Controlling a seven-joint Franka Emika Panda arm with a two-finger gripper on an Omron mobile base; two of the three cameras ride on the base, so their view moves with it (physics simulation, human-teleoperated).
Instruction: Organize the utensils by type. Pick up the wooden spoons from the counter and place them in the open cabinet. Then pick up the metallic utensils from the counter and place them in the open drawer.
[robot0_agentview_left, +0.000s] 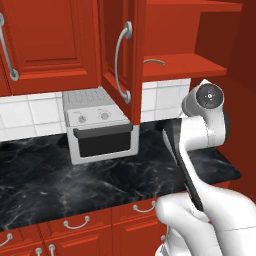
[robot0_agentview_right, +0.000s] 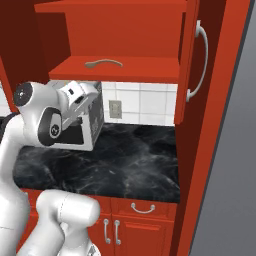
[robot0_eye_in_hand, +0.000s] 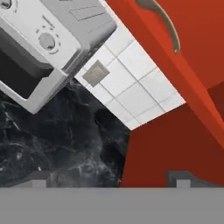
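One wooden spoon (robot0_agentview_right: 103, 63) lies on the lower shelf (robot0_agentview_right: 150, 70) of the open cabinet, near the shelf's front edge, its long axis running along that edge; which end is the bowl cannot be told. In the left base view the same spoon (robot0_agentview_left: 154, 61) sits at the shelf's front left part, and in the hand view it (robot0_eye_in_hand: 162, 19) lies across the red shelf. The gripper (robot0_eye_in_hand: 111, 178) hangs above the counter (robot0_agentview_right: 135, 165), toward its front, between the white toaster oven (robot0_agentview_left: 100, 125) and the cabinet's side wall; its jaws stand wide apart and hold nothing. The cabinet door (robot0_agentview_left: 122, 55) stands swung out over the oven.
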